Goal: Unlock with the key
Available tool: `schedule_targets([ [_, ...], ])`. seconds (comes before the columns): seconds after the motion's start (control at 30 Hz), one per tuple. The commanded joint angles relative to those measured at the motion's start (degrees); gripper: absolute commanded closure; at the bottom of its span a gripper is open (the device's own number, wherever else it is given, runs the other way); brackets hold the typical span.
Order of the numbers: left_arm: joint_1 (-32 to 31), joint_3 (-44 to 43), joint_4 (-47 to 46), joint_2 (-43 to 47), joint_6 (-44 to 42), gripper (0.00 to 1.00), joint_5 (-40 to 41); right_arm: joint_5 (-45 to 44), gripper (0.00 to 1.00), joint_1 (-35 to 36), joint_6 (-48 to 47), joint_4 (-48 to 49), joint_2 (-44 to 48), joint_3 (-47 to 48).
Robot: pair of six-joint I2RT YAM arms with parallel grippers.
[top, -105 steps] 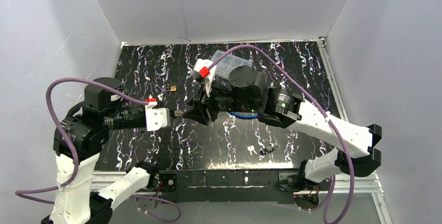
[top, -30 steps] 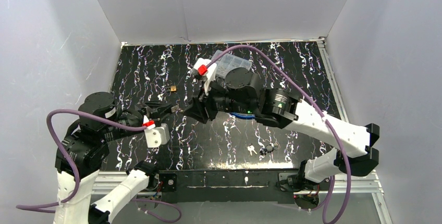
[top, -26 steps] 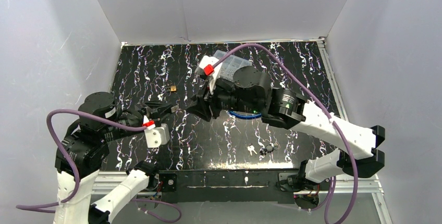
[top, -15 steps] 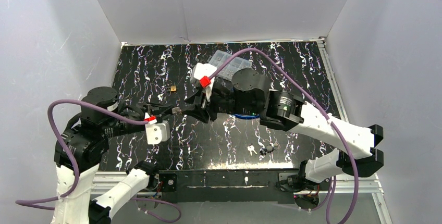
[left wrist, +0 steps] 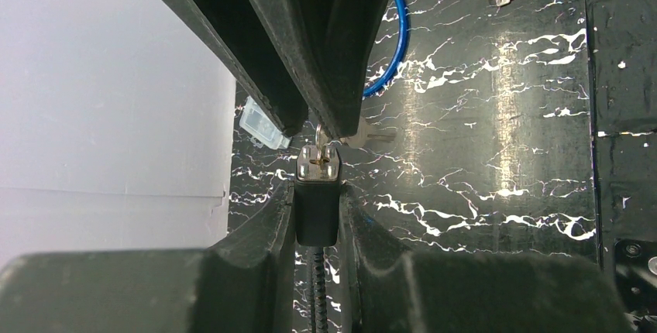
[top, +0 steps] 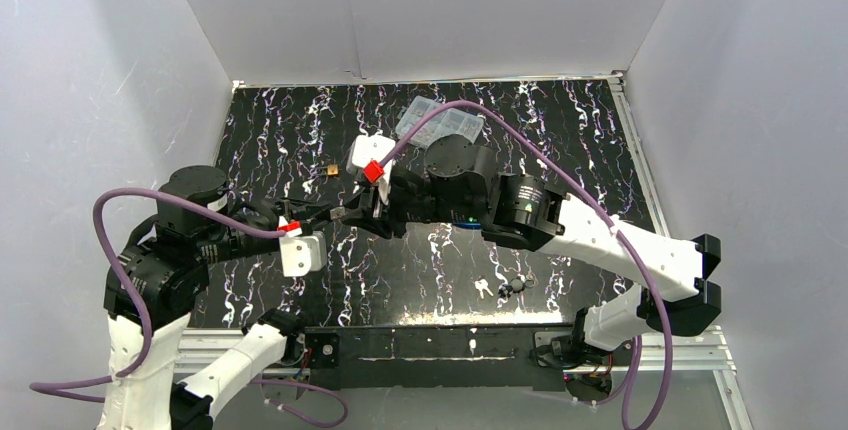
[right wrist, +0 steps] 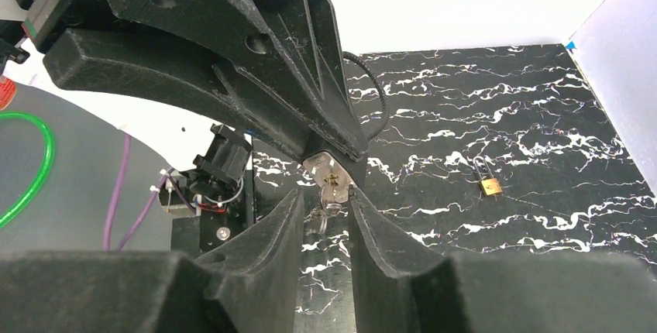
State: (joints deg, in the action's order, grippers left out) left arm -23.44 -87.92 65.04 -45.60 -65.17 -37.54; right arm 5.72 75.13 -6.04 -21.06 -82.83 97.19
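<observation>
My left gripper [left wrist: 318, 193] is shut on a black lock body [left wrist: 317, 213] with a braided cable. Its silver face with a brass keyhole [left wrist: 318, 164] points at my right gripper. My right gripper [right wrist: 326, 193] is closed on a silver key on a ring [left wrist: 364, 136], and its tips sit right against the lock face [right wrist: 329, 176]. I cannot tell whether the key blade is in the keyhole. In the top view both grippers meet above the mat, the left [top: 335, 216] and the right [top: 354, 212] tip to tip.
A small brass padlock [top: 330, 169] lies on the marbled mat behind the grippers and also shows in the right wrist view [right wrist: 489, 186]. A clear plastic box [top: 435, 122] sits at the back. A blue cable loop [left wrist: 391, 46] lies under the right arm. Loose keys [top: 500, 288] lie near the front.
My right gripper has moved left with the key and closed the gap to the lock held by my left gripper. The left arm has stayed in place.
</observation>
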Motion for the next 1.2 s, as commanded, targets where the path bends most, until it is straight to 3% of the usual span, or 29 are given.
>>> schedule_targets([
  [0.0, -0.2, -1.95, 0.63, -0.62, -0.36, 1.0, -1.56, 0.31, 0.67, 0.28, -1.04, 0.31, -0.61, 3.07],
  [0.47, -0.26, -2.19, 0.96, -0.73, -0.39, 1.0, -1.62, -1.01, 0.81, 0.34, -1.32, -0.75, -1.12, 3.76],
  [0.67, -0.25, -1.91, 1.31, -0.55, -0.44, 1.0, -1.66, -3.16, 0.62, 0.83, -2.77, 0.33, 0.45, 2.07],
  [0.8, -0.29, -1.89, 1.63, -0.63, -0.57, 1.0, -1.66, -3.89, 0.59, 1.56, -4.07, 1.97, 1.56, 1.18],
  [1.17, -0.26, -2.17, 1.84, -0.47, -0.6, 1.0, -1.46, -3.52, 0.74, 1.99, -3.73, 0.49, -0.03, 2.68],
])
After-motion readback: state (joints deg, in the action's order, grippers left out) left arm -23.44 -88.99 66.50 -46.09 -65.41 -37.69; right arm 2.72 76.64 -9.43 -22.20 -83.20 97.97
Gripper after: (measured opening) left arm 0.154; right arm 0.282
